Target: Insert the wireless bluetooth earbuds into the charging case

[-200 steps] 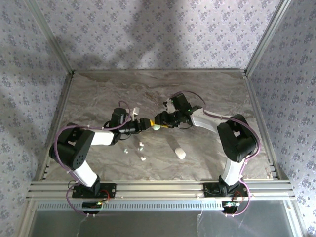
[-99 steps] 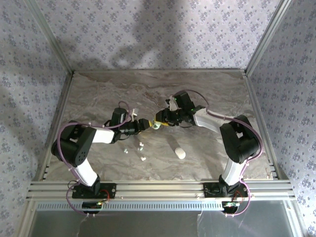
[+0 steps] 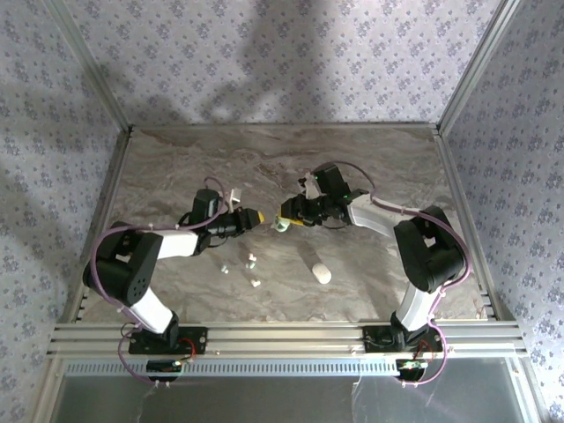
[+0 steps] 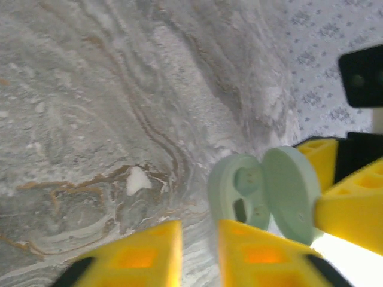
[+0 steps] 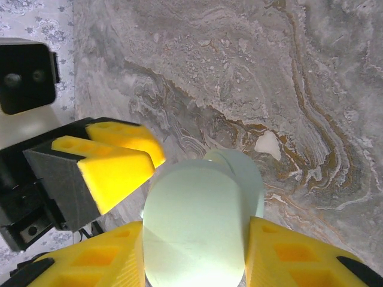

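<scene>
Mid-table: lid's up, sockets empty, nothing loaded yet.
On grey marble-print tabletop (image 3: 176,167), right gripper (image 3: 286,217) clamps mint oval hinged charging case (image 5: 200,227), open, held off the surface. Left gripper (image 3: 256,216) sits just beside it, yellow fingers (image 4: 143,254) close together, empty. Tiny white plastic earbuds (image 3: 250,262) lie loose nearer the bases. I'd keep the case steady, fetch one bud, align stem with socket.

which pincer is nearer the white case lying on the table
Right. The right pincer is up and left of the white case; the left pincer sits farther left.
</scene>
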{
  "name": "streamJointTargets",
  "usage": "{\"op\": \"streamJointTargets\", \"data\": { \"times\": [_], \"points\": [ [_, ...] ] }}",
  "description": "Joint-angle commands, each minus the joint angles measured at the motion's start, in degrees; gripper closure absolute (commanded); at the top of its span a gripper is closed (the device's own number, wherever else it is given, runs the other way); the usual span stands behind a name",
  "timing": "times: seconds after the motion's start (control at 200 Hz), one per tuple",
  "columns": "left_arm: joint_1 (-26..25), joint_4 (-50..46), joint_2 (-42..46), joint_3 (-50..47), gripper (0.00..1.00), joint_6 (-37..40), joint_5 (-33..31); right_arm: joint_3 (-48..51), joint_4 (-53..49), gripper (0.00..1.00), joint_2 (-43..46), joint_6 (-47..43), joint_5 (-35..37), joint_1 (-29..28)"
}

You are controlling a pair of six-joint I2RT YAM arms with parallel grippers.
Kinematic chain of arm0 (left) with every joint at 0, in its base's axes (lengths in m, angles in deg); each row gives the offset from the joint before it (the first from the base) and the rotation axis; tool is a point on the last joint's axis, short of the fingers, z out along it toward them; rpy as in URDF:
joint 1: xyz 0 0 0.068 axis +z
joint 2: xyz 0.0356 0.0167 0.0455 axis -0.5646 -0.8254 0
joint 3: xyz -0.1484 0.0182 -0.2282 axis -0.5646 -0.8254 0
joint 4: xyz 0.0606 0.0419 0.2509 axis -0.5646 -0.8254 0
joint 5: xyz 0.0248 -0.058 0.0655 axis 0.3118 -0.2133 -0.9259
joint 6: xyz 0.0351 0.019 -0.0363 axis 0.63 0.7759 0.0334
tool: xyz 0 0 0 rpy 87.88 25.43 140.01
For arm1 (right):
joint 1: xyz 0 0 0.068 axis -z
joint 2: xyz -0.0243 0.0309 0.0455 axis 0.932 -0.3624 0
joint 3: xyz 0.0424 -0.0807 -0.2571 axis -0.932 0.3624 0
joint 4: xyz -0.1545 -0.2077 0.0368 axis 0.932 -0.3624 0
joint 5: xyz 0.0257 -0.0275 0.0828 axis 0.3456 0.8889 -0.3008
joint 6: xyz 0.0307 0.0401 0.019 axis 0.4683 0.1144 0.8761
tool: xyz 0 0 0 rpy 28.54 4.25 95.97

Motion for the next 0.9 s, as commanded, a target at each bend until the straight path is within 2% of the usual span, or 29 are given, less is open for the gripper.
{"op": "streamJointTargets", "data": {
  "times": [0.0,0.085,0.195,0.899],
  "points": [
    [-0.3,5.6,0.8,-0.9,0.90,-0.4,3.1,1.2,2.0,0.58,-1.4,0.7,-1.6,0.2],
    [-0.9,7.6,-0.3,-0.8,0.95,-1.5,4.2,1.7,4.1,0.58,-2.3,2.1,-2.7,0.1],
    [-1.9,8.2,-2.5,0.0,0.97,-2.3,4.6,2.2,6.5,0.58,-3.5,3.6,-4.0,-0.1],
    [-3.6,5.3,-12.9,4.6,0.98,-3.2,5.7,3.4,17.2,0.58,-10.8,10.4,-7.1,-2.1]
  ]
}}
